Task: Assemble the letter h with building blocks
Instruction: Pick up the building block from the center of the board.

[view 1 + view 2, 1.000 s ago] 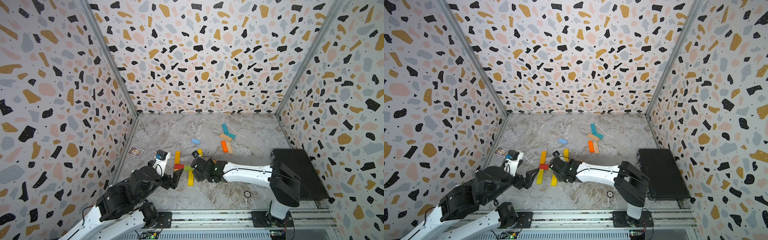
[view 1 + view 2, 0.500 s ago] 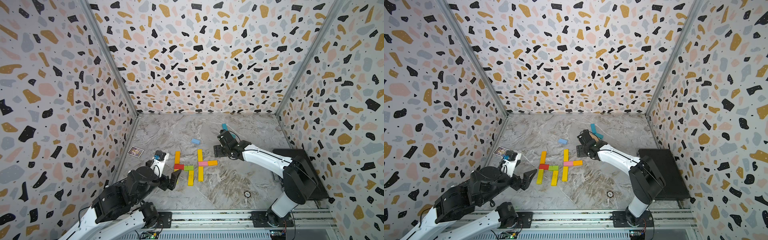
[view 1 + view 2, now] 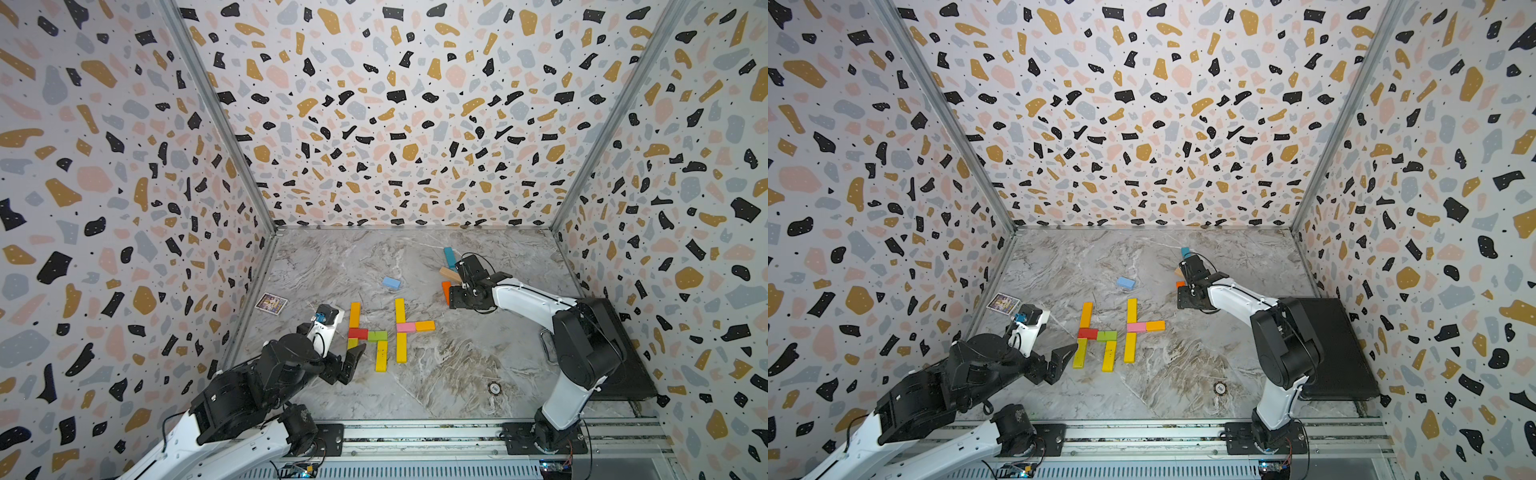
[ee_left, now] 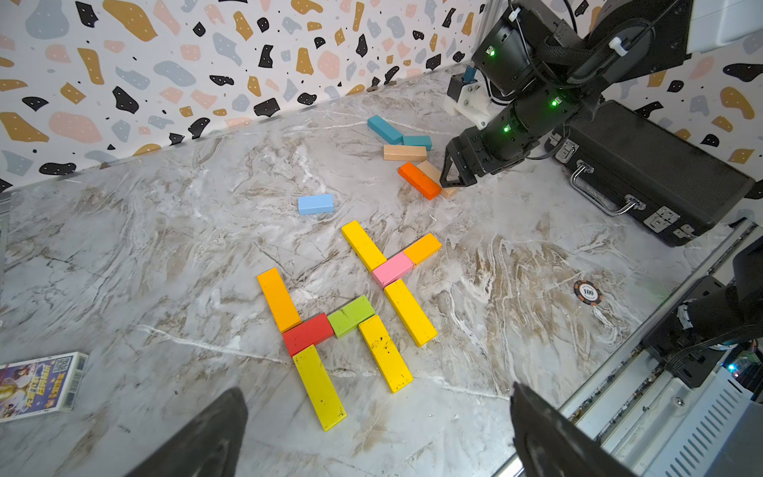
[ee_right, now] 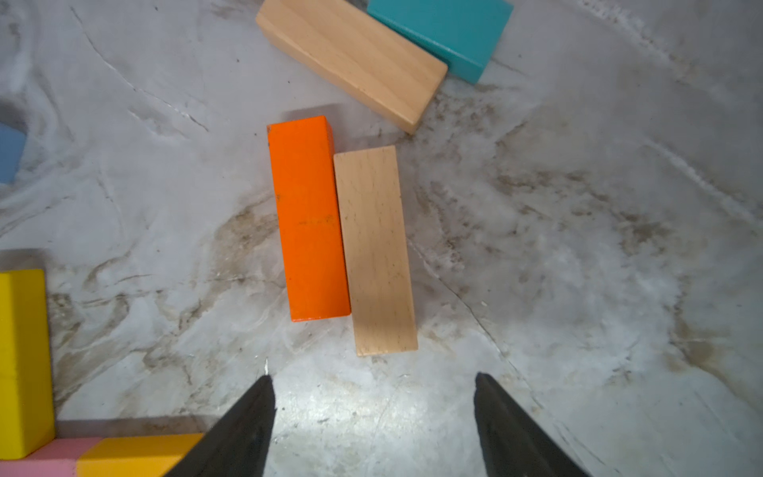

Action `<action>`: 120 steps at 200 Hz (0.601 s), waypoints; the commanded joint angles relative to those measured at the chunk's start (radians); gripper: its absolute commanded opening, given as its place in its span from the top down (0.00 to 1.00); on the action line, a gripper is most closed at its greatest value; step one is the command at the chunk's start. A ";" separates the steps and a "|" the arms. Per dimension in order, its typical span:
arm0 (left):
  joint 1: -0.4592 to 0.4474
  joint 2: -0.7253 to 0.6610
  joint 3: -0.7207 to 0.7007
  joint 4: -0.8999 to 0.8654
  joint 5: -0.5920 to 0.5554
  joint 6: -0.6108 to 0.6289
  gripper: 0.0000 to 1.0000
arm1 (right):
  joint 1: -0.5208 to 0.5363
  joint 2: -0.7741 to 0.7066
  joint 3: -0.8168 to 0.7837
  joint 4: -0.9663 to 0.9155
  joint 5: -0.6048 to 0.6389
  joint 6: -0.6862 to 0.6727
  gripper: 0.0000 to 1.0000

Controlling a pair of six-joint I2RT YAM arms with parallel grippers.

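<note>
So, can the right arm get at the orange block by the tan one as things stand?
Probably yes. The right gripper hangs just short of the orange block, jaws apart and empty, nothing between them. The tan block lies flush against one long side, so gripping the orange alone looks tight.

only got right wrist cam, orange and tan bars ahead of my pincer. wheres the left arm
Observer: The left pincer hangs open, empty, near the first h's yellow foot bar.
Operator: first h is done?
Observer: Yes: orange bar, red block, green block, that foot bar and a yellow leg form it.
Operator: and the second
Observer: Its stem has a lower yellow bar below the pink block; no right leg.
</note>
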 commanded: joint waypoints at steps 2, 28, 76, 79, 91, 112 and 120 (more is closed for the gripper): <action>0.004 -0.010 -0.010 0.024 0.002 0.013 0.01 | 0.002 -0.002 -0.016 -0.037 0.025 -0.025 0.27; 0.004 -0.010 -0.008 0.027 -0.002 0.016 0.01 | 0.001 0.031 -0.027 -0.030 0.029 -0.042 0.30; 0.004 -0.011 -0.009 0.027 -0.001 0.016 0.01 | 0.000 0.114 0.009 -0.024 0.059 -0.060 0.35; 0.004 -0.010 -0.009 0.027 -0.002 0.015 0.01 | 0.000 0.118 0.012 -0.023 0.063 -0.062 0.35; 0.004 -0.011 -0.008 0.027 -0.007 0.015 0.01 | -0.001 0.135 0.023 -0.012 0.067 -0.078 0.38; 0.004 -0.011 -0.009 0.029 -0.010 0.017 0.01 | -0.011 0.163 0.045 0.005 0.063 -0.100 0.42; 0.004 -0.010 -0.009 0.027 -0.010 0.017 0.01 | -0.016 0.172 0.053 0.007 0.058 -0.107 0.42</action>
